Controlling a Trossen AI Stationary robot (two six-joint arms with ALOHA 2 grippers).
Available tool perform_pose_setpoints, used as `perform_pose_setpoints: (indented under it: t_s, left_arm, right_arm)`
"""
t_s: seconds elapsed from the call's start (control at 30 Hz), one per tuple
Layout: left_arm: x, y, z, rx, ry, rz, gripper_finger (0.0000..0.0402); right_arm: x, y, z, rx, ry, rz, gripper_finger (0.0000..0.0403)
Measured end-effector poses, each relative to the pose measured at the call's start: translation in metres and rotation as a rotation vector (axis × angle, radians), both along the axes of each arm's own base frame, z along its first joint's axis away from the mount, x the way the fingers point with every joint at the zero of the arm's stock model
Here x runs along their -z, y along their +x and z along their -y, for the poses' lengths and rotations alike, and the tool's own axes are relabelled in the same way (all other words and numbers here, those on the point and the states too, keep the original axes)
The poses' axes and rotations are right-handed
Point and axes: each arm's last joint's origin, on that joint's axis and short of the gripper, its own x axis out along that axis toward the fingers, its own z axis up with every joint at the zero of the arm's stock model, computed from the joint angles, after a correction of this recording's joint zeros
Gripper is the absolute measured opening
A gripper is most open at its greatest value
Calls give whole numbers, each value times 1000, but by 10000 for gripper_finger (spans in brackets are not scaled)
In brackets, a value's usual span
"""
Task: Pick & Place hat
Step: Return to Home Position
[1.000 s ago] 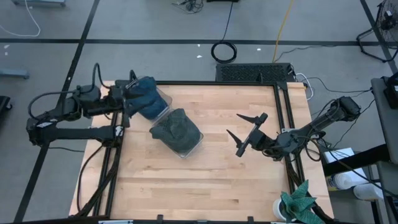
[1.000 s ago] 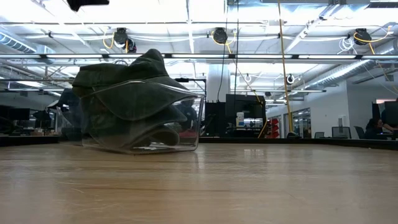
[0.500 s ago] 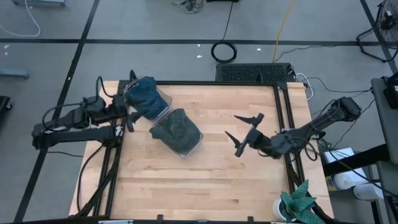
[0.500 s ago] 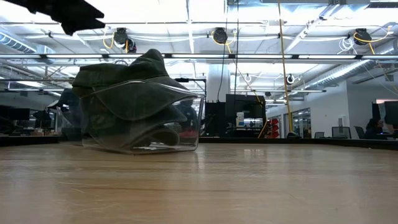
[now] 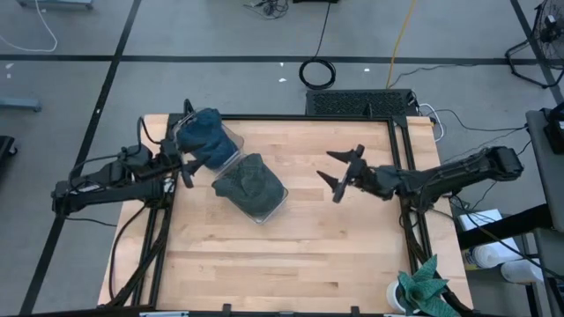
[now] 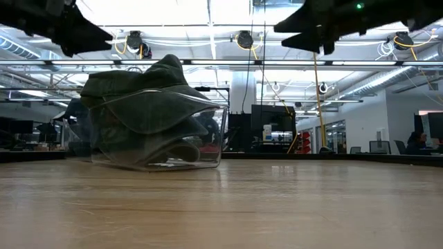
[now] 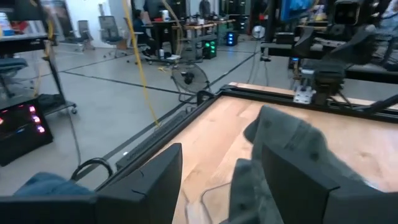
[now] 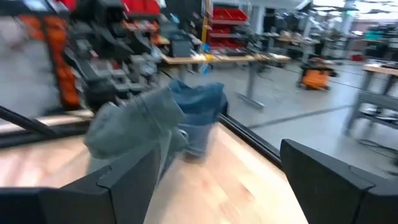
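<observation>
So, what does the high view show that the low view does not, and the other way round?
Only the high view shows the left arm and the right arm whole, and the green plant at one corner of the wooden table. Only the low view shows the lit ceiling and the room behind that table. Both show the transparent bin, heaped with dark caps, on the table.

Overhead, table-level, wrist views sharing bin (image 6: 211, 138)
</observation>
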Motion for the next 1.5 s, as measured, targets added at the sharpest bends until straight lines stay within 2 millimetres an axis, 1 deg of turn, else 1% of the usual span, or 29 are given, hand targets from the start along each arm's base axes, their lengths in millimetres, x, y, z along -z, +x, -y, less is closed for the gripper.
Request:
perform_pose_setpoints:
  t_s: [0.07, 0.13, 0.3, 0.4, 0.5, 0.6, 0.77, 0.9, 1.03, 1.33, 1.4, 1.5]
  left_arm:
    - [6, -2, 0, -18, -1, 1, 228]
    - [12, -3, 0, -28, -5, 7, 228]
    - [22, -8, 1, -42, -3, 30, 228]
    - [24, -11, 1, -33, 9, 45, 228]
    - [28, -13, 2, -26, 27, 45, 228]
    - [33, -13, 3, 24, 36, 45, 228]
    - [40, -11, 3, 28, 32, 23, 228]
    - [40, -11, 3, 15, 35, 24, 228]
    - [40, -11, 2, -12, 39, 21, 228]
    - [41, -11, 2, -11, 53, 15, 228]
    - [44, -9, 2, 5, 53, 28, 228]
    - [57, -2, 2, 69, 42, 31, 228]
  right_arm:
    - [5, -9, 5, -24, 14, 48, 316]
    - [10, -20, 9, -12, 22, 80, 316]
    - [20, -48, 12, -10, 31, 159, 316]
    - [23, -63, 13, -13, 36, 208, 316]
    - [30, -75, 13, -19, 39, 238, 316]
    - [35, -84, 14, -19, 39, 262, 316]
    - [41, -92, 15, -18, 34, 283, 316]
    - [44, -95, 15, -17, 28, 292, 316]
    - [44, -97, 15, -17, 28, 298, 316]
    - [45, -96, 15, -17, 24, 287, 316]
    - [45, -96, 15, -17, 24, 287, 316]
    - [45, -96, 15, -17, 25, 288, 316]
